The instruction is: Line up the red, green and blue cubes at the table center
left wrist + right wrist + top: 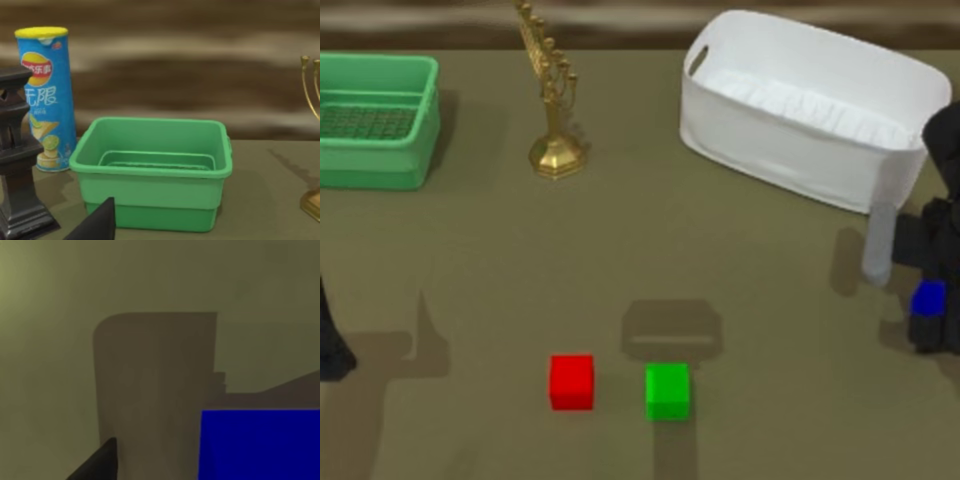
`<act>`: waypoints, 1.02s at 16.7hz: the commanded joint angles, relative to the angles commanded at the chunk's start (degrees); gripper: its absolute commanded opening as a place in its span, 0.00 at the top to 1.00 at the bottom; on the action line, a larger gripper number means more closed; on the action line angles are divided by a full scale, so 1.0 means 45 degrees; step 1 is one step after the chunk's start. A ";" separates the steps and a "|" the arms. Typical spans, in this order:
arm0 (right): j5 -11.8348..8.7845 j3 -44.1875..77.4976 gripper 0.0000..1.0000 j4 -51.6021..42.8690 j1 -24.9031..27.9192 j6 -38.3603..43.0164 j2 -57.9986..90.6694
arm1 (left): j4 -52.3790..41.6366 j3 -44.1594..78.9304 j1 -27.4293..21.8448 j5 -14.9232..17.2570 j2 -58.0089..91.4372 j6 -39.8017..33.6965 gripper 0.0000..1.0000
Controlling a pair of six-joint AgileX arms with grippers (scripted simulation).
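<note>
The red cube (571,381) and the green cube (667,390) sit side by side, a small gap apart, on the olive-brown table (740,300) near its front middle. At the far right edge the blue cube (928,297) shows amid the dark fingers of my right gripper (932,312). The right wrist view has the blue cube (260,445) filling one corner, with a clear gap between it and the one dark finger (102,462) in sight; the jaws stand open. My left gripper (332,350) is parked at the left edge, open and holding nothing.
A pale-green slatted basket (375,120) stands at the back left, a gold candelabra (555,150) beside it, and a large white tub (810,110) at the back right. The left wrist view also shows a blue chips can (47,95) behind the basket.
</note>
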 joint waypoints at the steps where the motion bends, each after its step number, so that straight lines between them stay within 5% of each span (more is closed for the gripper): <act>1: 0.0000 0.0000 0.00 0.0000 0.0000 0.0000 0.0000 | 0.0000 0.0000 0.0000 0.0000 0.0000 0.0000 0.00; 2: 0.0000 0.0000 0.00 0.0000 0.0000 0.0000 0.0000 | 0.0000 0.0000 0.0000 0.0000 0.0000 0.0000 0.00; 15: 0.0000 0.0000 0.98 0.0000 0.0000 0.0000 0.0000 | 0.0000 0.0000 0.0000 0.0000 0.0000 0.0000 0.00; 17: 0.0000 0.0000 1.00 0.0000 0.0000 0.0000 0.0000 | 0.0000 0.0000 0.0000 0.0000 0.0000 0.0000 0.00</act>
